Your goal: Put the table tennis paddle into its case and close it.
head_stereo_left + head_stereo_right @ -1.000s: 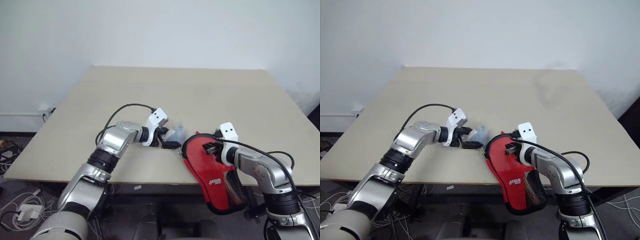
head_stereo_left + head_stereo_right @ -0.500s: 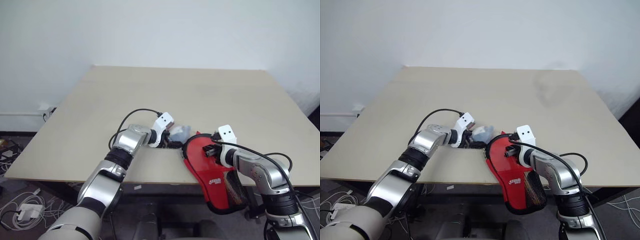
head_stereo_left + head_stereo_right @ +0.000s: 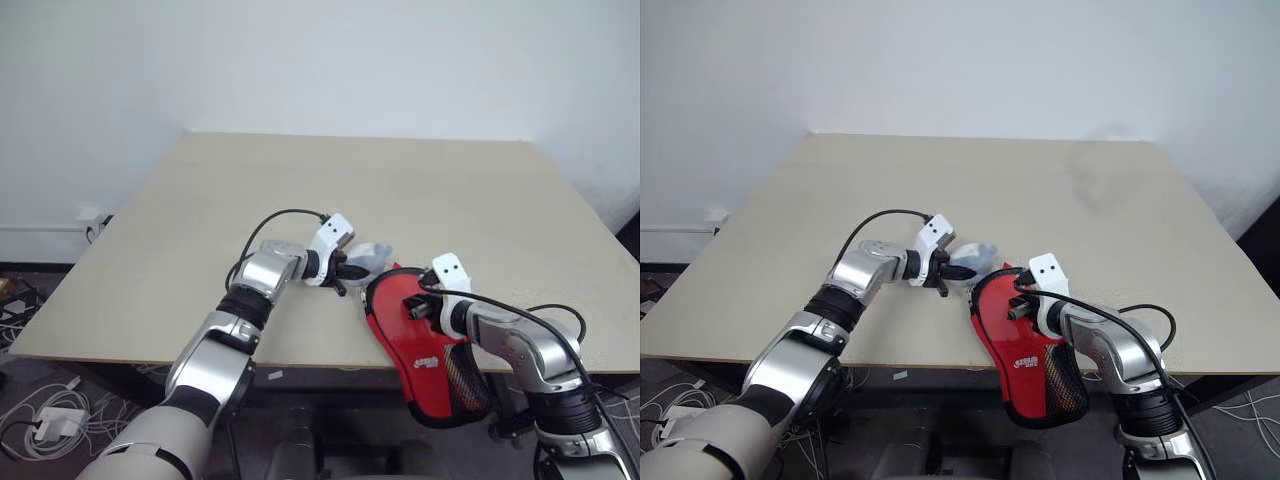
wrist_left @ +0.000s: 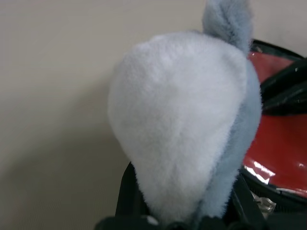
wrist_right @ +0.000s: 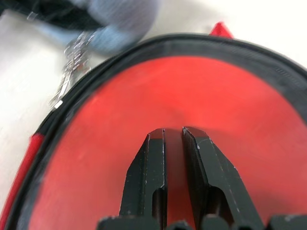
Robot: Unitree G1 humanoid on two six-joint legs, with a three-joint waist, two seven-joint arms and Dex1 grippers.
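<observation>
Reaching arm, left: stretched forward over the tabletop, elbow bent, wrist angled inward toward the case.
Left claw: clenched on a fluffy grey-white charm, which bulges out between the black fingers in the left wrist view.
Charm: lies just beside the round end of the case; a small metal chain runs from it to the case's black edging.
Case: red, paddle-shaped, round end on the tabletop near the front edge, narrow end with the dark mesh patch hanging over that edge.
Paddle: cannot tell it apart from the red case.
Right arm: elbow low beside the tabletop's front edge, forearm rising up and inward, wrist tipped down onto the case.
Right claw: clenched, fingertips nearly together, resting on the red surface, grasping nothing that I can see.
</observation>
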